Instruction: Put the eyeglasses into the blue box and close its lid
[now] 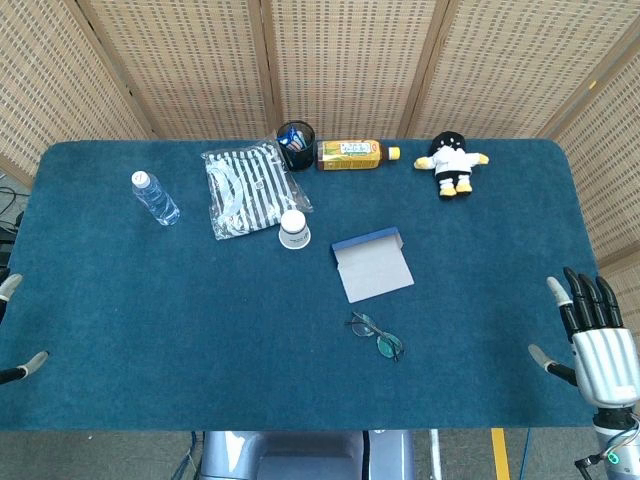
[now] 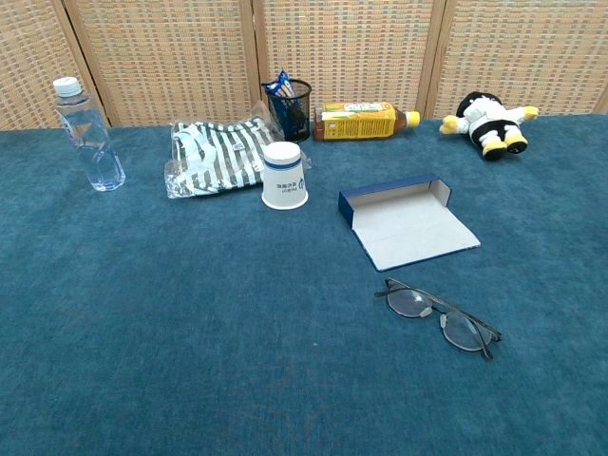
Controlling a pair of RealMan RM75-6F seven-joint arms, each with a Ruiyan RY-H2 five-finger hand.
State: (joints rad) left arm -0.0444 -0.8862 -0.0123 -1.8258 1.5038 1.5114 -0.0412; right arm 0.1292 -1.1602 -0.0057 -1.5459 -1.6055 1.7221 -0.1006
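Eyeglasses [image 2: 439, 315] lie flat on tabltop near open blue box [image 2: 408, 224]; right hand [image 1: 597, 342] empty, fingers [image 1: 586, 300] spread; left hand [image 1: 14, 330] barely visible, fingers' state unclear. Risk: thin frame slips from grasp.

The label on the yellow bottle [image 2: 359, 122] carries print too small to read.

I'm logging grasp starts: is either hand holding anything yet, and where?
Nothing is held. The right hand is open at the table edge; the left hand barely shows.
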